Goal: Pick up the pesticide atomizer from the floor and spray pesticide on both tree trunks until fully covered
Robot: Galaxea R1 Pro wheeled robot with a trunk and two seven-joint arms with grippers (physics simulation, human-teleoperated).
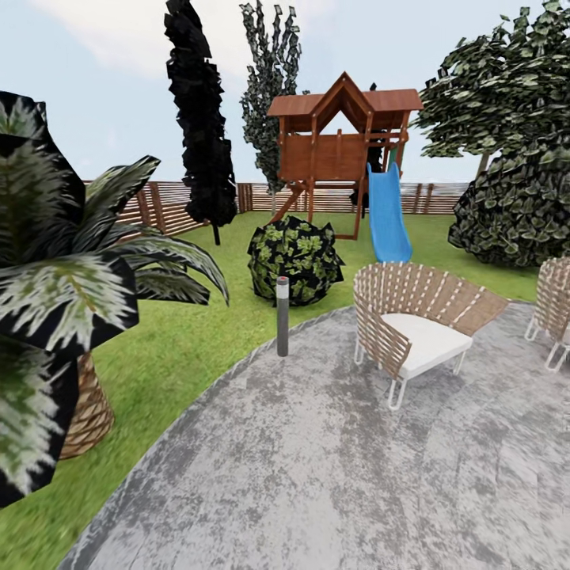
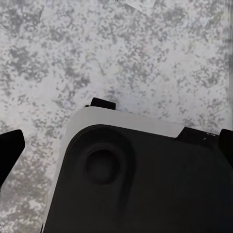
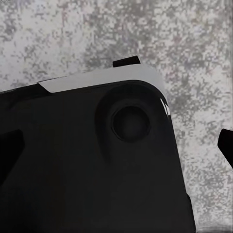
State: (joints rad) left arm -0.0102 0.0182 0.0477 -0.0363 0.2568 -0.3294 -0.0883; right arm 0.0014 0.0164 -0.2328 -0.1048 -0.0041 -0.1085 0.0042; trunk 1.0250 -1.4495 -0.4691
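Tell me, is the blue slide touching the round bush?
Apart. The head view shows green grass between the blue slide and the round bush.

Both our wrists point straight down over our own base. Our left hand [image 2: 115,141] shows dark fingertips [image 2: 10,145] at opposite edges of its wrist view, spread wide apart and holding nothing. Our right hand [image 3: 116,145] likewise has its fingertips [image 3: 226,145] parted wide, gripping nothing.

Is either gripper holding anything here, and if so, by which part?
Nothing is held, as far as the pictures show. Both wrist views look down past the robot's base at grey paving, with no object between the jaws.
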